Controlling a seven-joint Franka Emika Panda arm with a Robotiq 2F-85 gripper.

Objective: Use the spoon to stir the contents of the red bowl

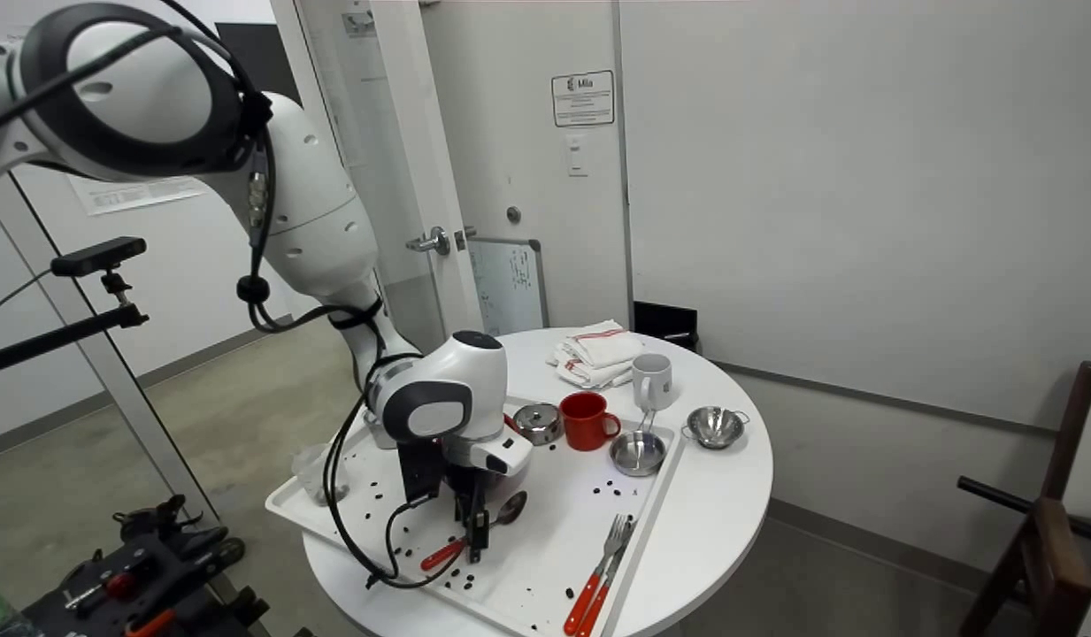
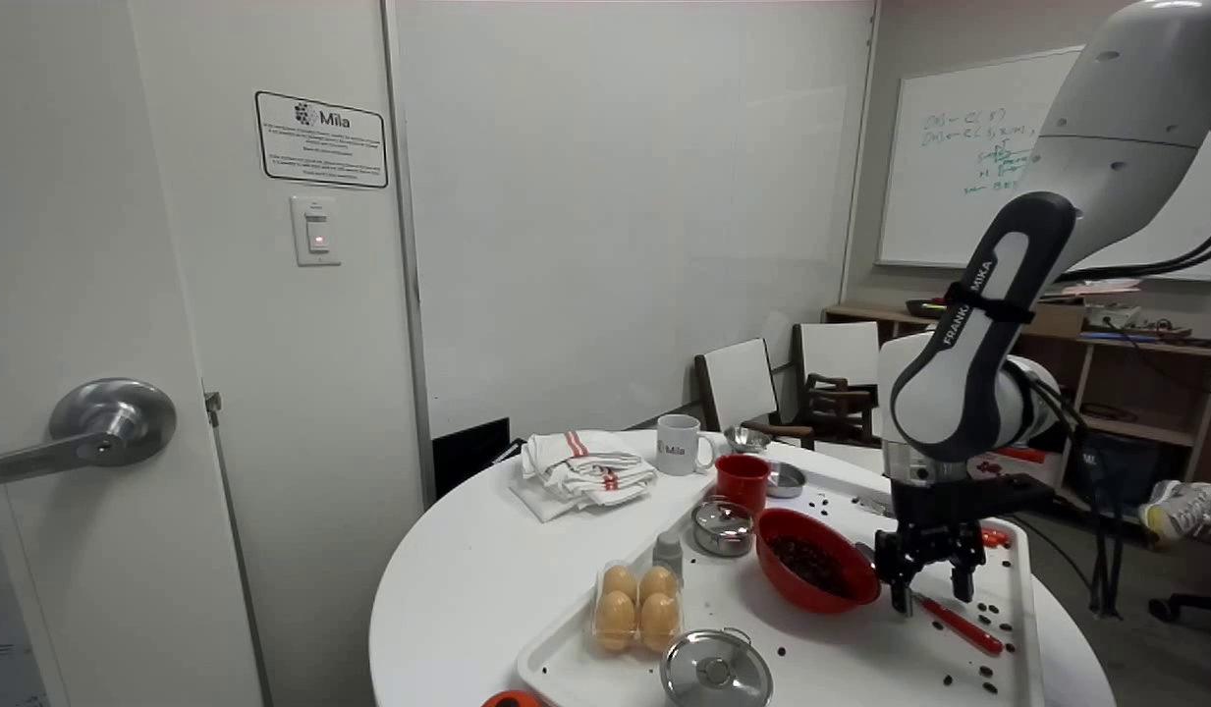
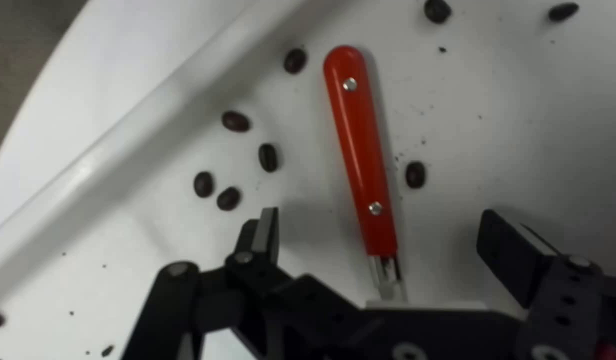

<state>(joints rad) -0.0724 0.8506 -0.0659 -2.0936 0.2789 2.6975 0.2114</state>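
The spoon lies on the white tray, with a red handle and dark metal oval head (image 1: 512, 508); its handle shows in an exterior view (image 2: 962, 625) and in the wrist view (image 3: 360, 150). The red bowl (image 2: 792, 586) sits beside the spoon's head, tilted, with dark beans in it. In an exterior view the arm mostly hides the bowl. My gripper (image 2: 931, 591) is low over the tray. In the wrist view my gripper (image 3: 387, 245) is open, its fingers either side of the handle's neck end, apart from it. The spoon's head is hidden there by the gripper body.
The tray (image 1: 545, 566) holds scattered beans, a fork (image 1: 598, 566) and knife, a red cup (image 1: 587, 422), a small silver pan (image 1: 638, 453), a lidded pot (image 2: 723, 527), eggs (image 2: 636, 609) and a lid (image 2: 716, 670). A mug (image 2: 678, 445) and towels (image 2: 580, 469) stand behind.
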